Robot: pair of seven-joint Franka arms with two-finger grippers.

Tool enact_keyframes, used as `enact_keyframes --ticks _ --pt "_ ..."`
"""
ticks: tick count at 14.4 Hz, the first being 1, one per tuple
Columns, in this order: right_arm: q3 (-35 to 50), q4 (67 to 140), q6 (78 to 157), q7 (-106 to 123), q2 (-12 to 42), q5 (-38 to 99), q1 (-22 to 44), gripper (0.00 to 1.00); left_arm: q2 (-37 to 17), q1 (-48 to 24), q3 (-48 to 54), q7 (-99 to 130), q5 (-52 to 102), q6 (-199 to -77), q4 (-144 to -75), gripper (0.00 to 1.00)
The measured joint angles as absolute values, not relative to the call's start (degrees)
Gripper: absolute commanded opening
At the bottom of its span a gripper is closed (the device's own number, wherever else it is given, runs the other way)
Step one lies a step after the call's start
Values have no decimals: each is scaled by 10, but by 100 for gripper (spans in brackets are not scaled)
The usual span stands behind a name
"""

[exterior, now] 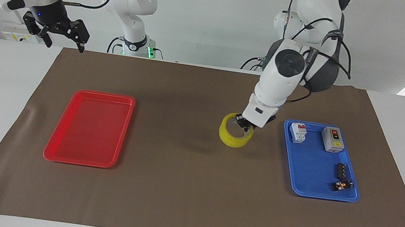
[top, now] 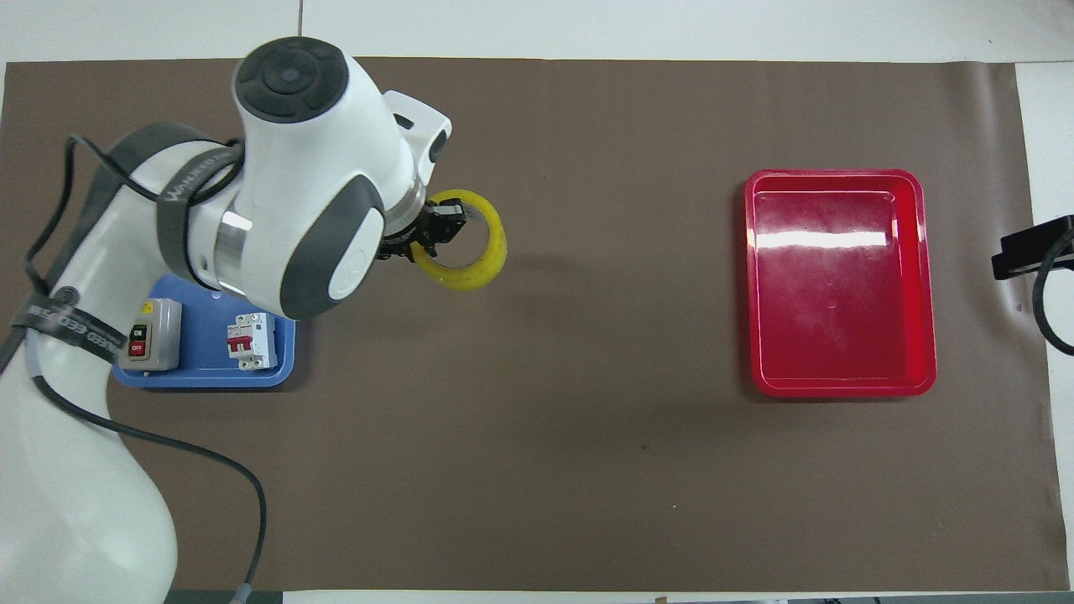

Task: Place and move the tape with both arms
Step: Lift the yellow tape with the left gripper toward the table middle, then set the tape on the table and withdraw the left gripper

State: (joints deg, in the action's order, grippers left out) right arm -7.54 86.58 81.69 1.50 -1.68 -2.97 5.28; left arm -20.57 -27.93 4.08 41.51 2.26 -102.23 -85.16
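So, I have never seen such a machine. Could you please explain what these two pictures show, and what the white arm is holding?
These are two robot arms working at one table. One picture is taken from across the table, facing the robots; the other looks down from above their own end.

The left gripper is shut on the rim of the tape, a yellow roll, over the brown mat between the two trays. The right gripper waits, open, in the air at the right arm's end of the table.

The red tray holds nothing. The blue tray holds a white circuit breaker, a grey on-off switch box and two small black parts.
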Motion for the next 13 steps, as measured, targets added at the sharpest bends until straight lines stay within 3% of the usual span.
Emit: enact_keyframes --ticks 4,7,13 --pt "-76 866 817 15 -17 -25 52 100 -269 -349 41 491 23 -1077 -832 0" --pt "-80 866 817 15 -17 -8 44 100 -318 -354 39 500 23 -1132 -831 0" --pt "-79 866 817 15 -17 -6 42 100 -333 -366 39 517 23 -1172 -854 0"
